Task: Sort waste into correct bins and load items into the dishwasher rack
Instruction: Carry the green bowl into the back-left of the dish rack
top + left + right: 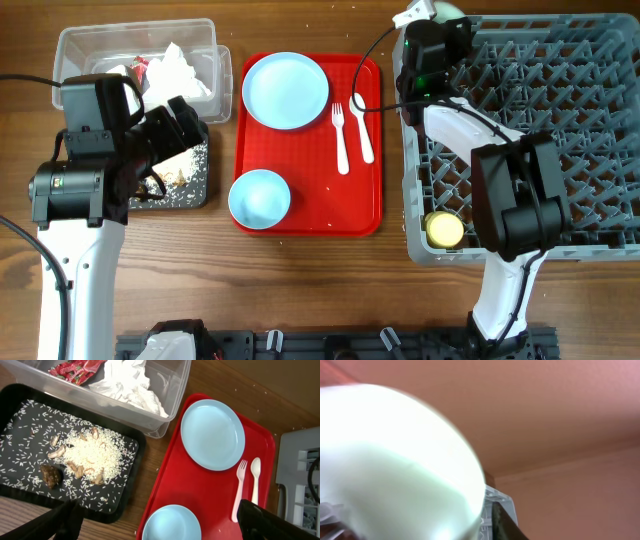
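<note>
Seat light blue-green round bowl (pixel 395 460), clamped in right claw (pixel 427 18), tilted between pegs of large grey plastic rack (pixel 560 120) near desk's far edge; left claw (pixel 160 521) spread, empty.

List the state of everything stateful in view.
Clear rectangular plastic tub: holds crumpled white napkin, red wrapper.
Shallow black tray: holds rice-like food scraps.
Pale blue round plate: empty, on red serving tray.
Light blue-green bowl: empty, upright, on tray.
White plastic fork, white plastic spoon: flat on tray.
Small yellow cup: in grey pegged rack.
Second pale bowl: gripped by right gripper over rack corner.
Left gripper: open, empty.
</note>
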Controlling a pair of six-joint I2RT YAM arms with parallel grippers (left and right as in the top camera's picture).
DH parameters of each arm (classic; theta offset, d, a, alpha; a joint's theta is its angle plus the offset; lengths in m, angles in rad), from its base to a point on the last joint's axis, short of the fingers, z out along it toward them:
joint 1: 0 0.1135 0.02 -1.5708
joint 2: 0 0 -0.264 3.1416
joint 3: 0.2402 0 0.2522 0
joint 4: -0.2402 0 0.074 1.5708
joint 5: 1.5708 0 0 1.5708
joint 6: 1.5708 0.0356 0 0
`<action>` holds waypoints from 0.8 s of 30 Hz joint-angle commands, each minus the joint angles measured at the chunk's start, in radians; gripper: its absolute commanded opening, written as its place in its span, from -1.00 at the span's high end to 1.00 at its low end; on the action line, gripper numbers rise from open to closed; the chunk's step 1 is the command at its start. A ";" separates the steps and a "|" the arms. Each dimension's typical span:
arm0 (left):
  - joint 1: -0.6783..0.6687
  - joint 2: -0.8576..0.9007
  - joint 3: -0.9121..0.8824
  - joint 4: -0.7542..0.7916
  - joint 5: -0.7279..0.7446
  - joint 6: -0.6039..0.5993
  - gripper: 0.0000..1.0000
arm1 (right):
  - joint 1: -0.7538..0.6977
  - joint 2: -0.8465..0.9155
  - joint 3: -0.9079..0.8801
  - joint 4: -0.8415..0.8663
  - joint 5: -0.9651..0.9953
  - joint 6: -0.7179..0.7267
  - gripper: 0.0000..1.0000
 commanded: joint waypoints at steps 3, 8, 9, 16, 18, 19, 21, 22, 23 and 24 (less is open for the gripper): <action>0.007 0.003 0.015 0.002 -0.013 0.019 -1.00 | 0.051 0.017 -0.003 -0.008 -0.002 -0.060 -0.54; 0.007 0.003 0.015 0.002 -0.013 0.019 -1.00 | 0.102 0.017 -0.003 -0.012 0.023 -0.056 -0.77; 0.007 0.003 0.015 0.003 -0.013 0.019 -1.00 | 0.105 0.017 -0.003 -0.012 0.039 -0.055 -0.77; 0.007 0.003 0.015 0.002 -0.013 0.019 -1.00 | 0.105 -0.115 -0.003 -0.021 0.043 0.080 -0.87; 0.007 0.003 0.015 0.002 -0.013 0.019 -1.00 | 0.106 -0.161 -0.003 -0.071 0.040 0.186 -0.99; 0.007 0.003 0.015 0.002 -0.013 0.019 -1.00 | 0.112 -0.182 -0.003 -0.142 0.027 0.256 -0.99; 0.007 0.003 0.015 0.002 -0.013 0.019 -1.00 | 0.140 -0.198 -0.003 -0.323 -0.037 0.369 -0.99; 0.007 0.003 0.015 0.002 -0.013 0.019 -1.00 | 0.166 -0.198 -0.003 -0.444 -0.091 0.472 -0.99; 0.007 0.003 0.015 0.002 -0.013 0.019 -1.00 | 0.192 -0.200 -0.003 -0.528 -0.150 0.584 -0.99; 0.007 0.003 0.015 0.002 -0.013 0.019 -1.00 | 0.224 -0.213 -0.003 -0.622 -0.241 0.704 -1.00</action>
